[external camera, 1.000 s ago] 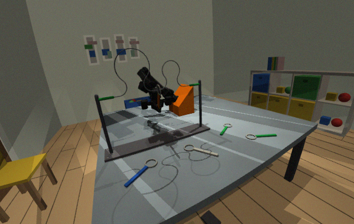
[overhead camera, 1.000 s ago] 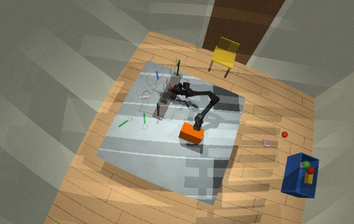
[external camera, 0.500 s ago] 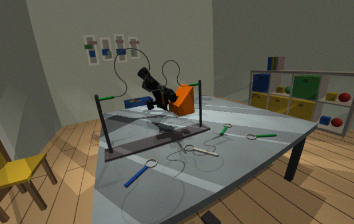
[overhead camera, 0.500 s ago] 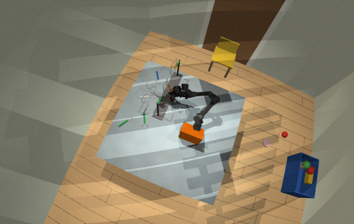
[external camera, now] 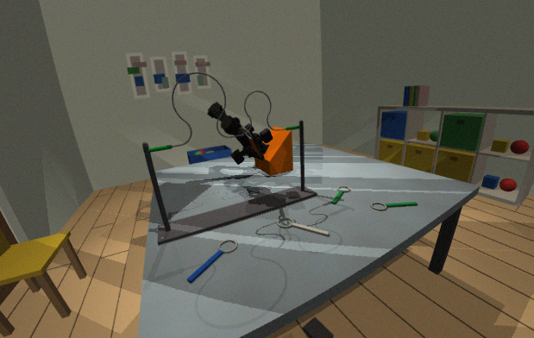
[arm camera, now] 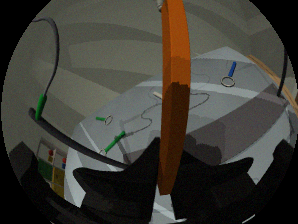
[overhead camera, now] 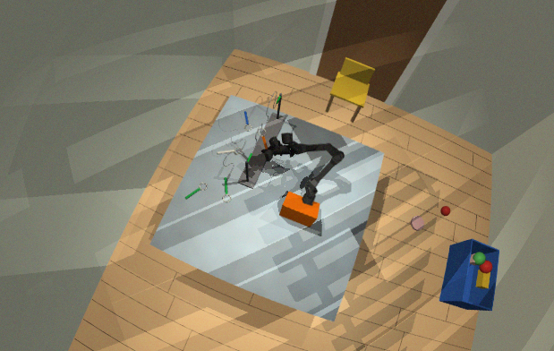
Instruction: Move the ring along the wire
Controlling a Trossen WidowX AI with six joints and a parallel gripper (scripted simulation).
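My gripper point(overhead camera: 267, 149) point(external camera: 254, 149) point(arm camera: 160, 141) is shut on the orange handle point(overhead camera: 265, 142) point(arm camera: 175, 90), which points up from the fingers, tilted in the exterior view. The pale ring point(overhead camera: 262, 132) point(external camera: 248, 131) is at the handle's upper end, at the low stretch of the thin grey wire point(external camera: 197, 73) between its two loops. Whether they touch is too small to tell. One green part point(overhead camera: 278, 99) point(external camera: 160, 148) is by the far-left post point(external camera: 155, 185); the other green part point(overhead camera: 250, 158) point(external camera: 293, 128) point(arm camera: 41, 106) is by the right post point(external camera: 302, 159). The ring is at neither green part.
The posts stand on a dark base bar point(external camera: 234, 215). Loose ring tools lie beyond it: blue point(overhead camera: 246, 118) point(external camera: 205, 266), white point(external camera: 311, 228) and two green ones point(overhead camera: 225, 185) point(overhead camera: 193, 192). The orange block point(overhead camera: 298, 209) point(external camera: 274, 161) is at the arm's base.
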